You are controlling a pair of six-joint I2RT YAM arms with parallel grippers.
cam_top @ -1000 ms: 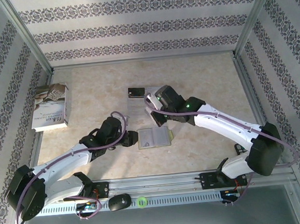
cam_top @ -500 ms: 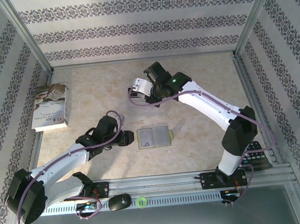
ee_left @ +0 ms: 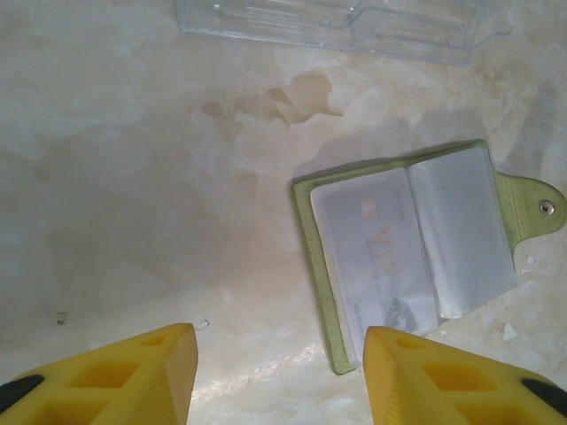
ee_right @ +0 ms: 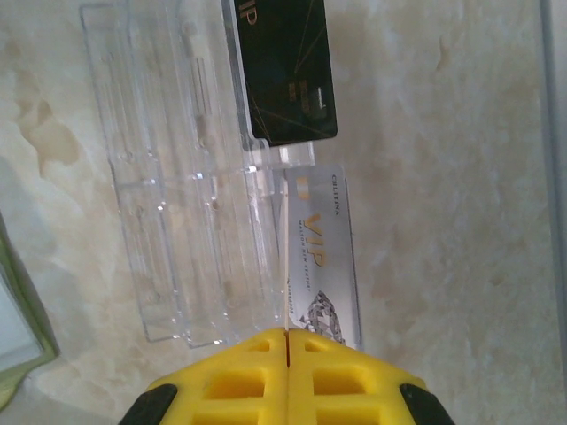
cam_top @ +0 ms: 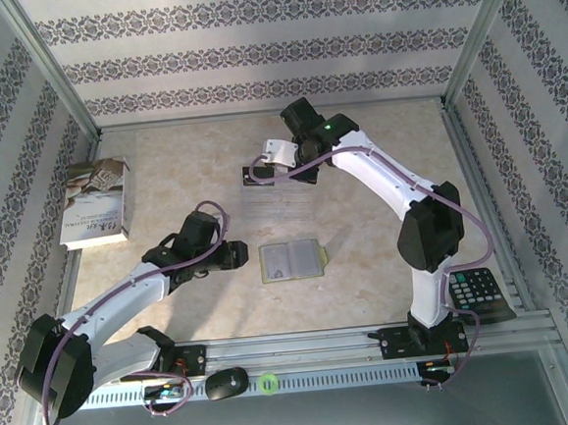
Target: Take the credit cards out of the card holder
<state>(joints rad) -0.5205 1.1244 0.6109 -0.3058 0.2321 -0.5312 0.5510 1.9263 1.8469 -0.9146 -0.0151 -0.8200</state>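
there are 2 arms with 2 pincers, 1 card holder, 4 cards, 1 clear plastic sheet, 1 book and 1 calculator on the bench point(cam_top: 182, 171). the card holder point(cam_top: 291, 260) lies open and flat near the middle, with 1 pale card point(ee_left: 368, 239) in its left pocket. the left pincer point(ee_left: 276, 335) hangs low just beside it with its fingers apart and nothing between them; in its wrist view the holder sits ahead and to the right, its near corner close to the right finger. 2 other cards lie well behind the holder by the clear plastic sheet point(ee_right: 168, 177): 1 black card point(ee_right: 285, 71) overlapping the sheet's edge, and 1 silvery card point(ee_right: 323, 248) just beside that edge. the right pincer point(ee_right: 286, 335) is closed, its tips well above the silvery card, with 1 card held edge-on between them. the book point(cam_top: 96, 203) lies far left, the calculator point(cam_top: 477, 286) near right.
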